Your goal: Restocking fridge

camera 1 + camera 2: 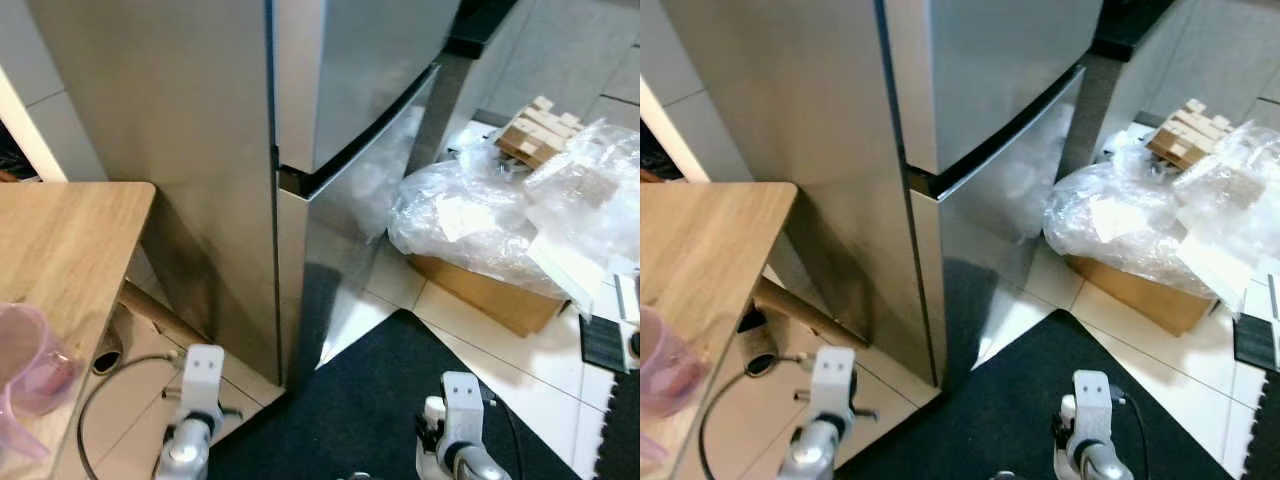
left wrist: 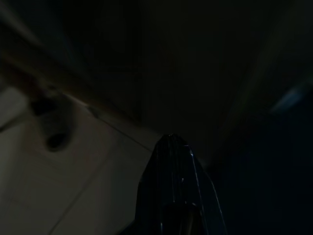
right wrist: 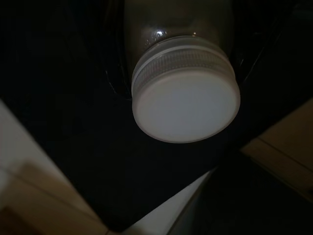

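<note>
Head views: tall stainless-steel two-door fridge [image 1: 330, 90], doors closed, ahead of both low-hanging arms. Left wrist: left tool [image 2: 171, 161], fingers clenched together, empty. Right wrist: right tool [image 3: 176, 63] grasping white-capped dark jar [image 3: 186, 98]; risk: closed door blocks stocking, jar may slip.

Both silver arms hang low, wrists at bottom of head view. Left gripper [image 2: 178, 196] moving in shade, black fingers pressed together. Right gripper [image 3: 171, 63] clamped around a white-capped jar [image 3: 186, 90], cap facing out.
</note>
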Controlling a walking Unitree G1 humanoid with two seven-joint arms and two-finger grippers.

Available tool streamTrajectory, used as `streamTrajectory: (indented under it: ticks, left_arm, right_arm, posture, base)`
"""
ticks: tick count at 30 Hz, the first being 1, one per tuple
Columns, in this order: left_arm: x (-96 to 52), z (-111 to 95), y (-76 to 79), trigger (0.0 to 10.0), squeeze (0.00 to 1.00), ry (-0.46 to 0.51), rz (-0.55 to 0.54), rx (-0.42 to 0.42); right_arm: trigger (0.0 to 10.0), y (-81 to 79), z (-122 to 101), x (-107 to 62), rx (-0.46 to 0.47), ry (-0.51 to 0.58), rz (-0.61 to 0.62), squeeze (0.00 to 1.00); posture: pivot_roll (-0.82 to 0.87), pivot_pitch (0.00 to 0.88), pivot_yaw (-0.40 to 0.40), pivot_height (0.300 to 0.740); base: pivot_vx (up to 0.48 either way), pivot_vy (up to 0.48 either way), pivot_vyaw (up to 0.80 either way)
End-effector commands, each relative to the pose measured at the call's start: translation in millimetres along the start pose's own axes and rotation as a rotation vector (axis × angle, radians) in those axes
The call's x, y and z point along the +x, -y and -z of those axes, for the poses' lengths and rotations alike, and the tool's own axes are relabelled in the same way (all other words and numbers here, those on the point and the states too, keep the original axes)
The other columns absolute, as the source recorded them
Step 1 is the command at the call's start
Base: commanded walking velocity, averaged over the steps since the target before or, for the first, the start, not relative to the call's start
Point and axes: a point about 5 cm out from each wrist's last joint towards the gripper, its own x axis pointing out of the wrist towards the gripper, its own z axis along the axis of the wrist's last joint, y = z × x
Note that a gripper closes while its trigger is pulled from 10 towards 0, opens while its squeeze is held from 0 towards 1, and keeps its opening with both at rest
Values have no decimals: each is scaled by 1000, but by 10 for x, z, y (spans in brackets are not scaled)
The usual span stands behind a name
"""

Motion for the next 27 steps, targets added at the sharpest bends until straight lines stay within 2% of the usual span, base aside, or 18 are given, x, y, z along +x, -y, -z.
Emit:
streamTrajectory:
  ticks: [1,2,3,4,6,7,8,9,10,12,14,19,22,24,25,26,27]
  left_arm:
    - [-7,-31,-316,10000,0,33,-119,-36]
    - [-7,-31,-316,10000,0,33,-119,-36]
    - [19,-127,-384,10000,0,87,-121,-43]
    - [19,-127,-384,10000,0,87,-121,-43]
    - [58,-303,-381,10000,0,186,-63,-32]
    - [58,-303,-381,10000,0,186,-63,-32]
    - [112,-589,-232,10000,0,319,116,11]
    - [121,-683,-147,10000,0,355,198,14]
    - [121,-683,-147,10000,0,355,198,14]
    - [90,-817,70,10000,0,415,408,100]
    - [57,-861,181,10000,0,437,517,166]
    - [98,-1035,245,10000,0,494,530,189]
    - [112,-1238,308,10000,0,553,541,119]
    - [85,-1393,377,10000,0,601,594,108]
    - [85,-1393,377,10000,0,601,594,108]
    - [62,-1509,415,10000,0,642,623,103]
    - [62,-1509,415,10000,0,642,623,103]
  right_arm:
    - [10000,-22,-42,17,-17,7,-20,0]
    - [10000,-22,-42,17,-17,7,-20,0]
    - [10000,-46,-91,34,-20,22,-31,0]
    - [10000,-46,-91,34,-20,22,-31,0]
    - [10000,-73,-134,48,-22,38,-43,0]
    - [10000,-73,-134,48,-22,38,-43,0]
    - [10000,-99,-161,57,-23,48,-52,0]
    - [10000,-106,-165,59,-22,50,-54,0]
    - [10000,-106,-165,59,-22,50,-54,0]
    - [10000,-121,-162,60,-20,50,-56,0]
    - [10000,-128,-158,60,-19,50,-57,0]
    - [10000,-121,-123,48,-6,46,-46,0]
    - [10000,-97,-81,30,-1,39,-39,0]
    - [10000,-90,-70,26,-1,38,-37,0]
    - [10000,-90,-70,26,-1,38,-37,0]
    - [10000,-85,-64,23,-2,36,-36,0]
    - [10000,-85,-64,23,-2,36,-36,0]
  posture:
    - [-112,101,-85,740]
    - [-112,101,-85,740]
    - [-108,102,-87,740]
    - [-108,102,-87,740]
    - [-106,103,-88,740]
    - [-106,103,-88,740]
    - [-96,102,-86,740]
    - [-96,102,-86,740]
    - [-96,102,-86,740]
    - [-99,102,-75,740]
    - [-99,102,-75,740]
    - [-107,101,-60,740]
    - [-110,100,-56,740]
    - [-111,101,-55,740]
    - [-111,101,-55,740]
    - [-112,101,-55,740]
    - [-112,101,-55,740]
  base:
    - [0,0,0]
    - [0,0,0]
    - [0,0,0]
    - [0,0,0]
    - [0,0,0]
    - [0,0,0]
    - [0,0,0]
    - [0,0,0]
    - [0,0,0]
    - [0,0,0]
    - [0,0,0]
    - [0,0,0]
    - [0,0,0]
    - [0,0,0]
    - [0,0,0]
    - [0,0,0]
    - [0,0,0]
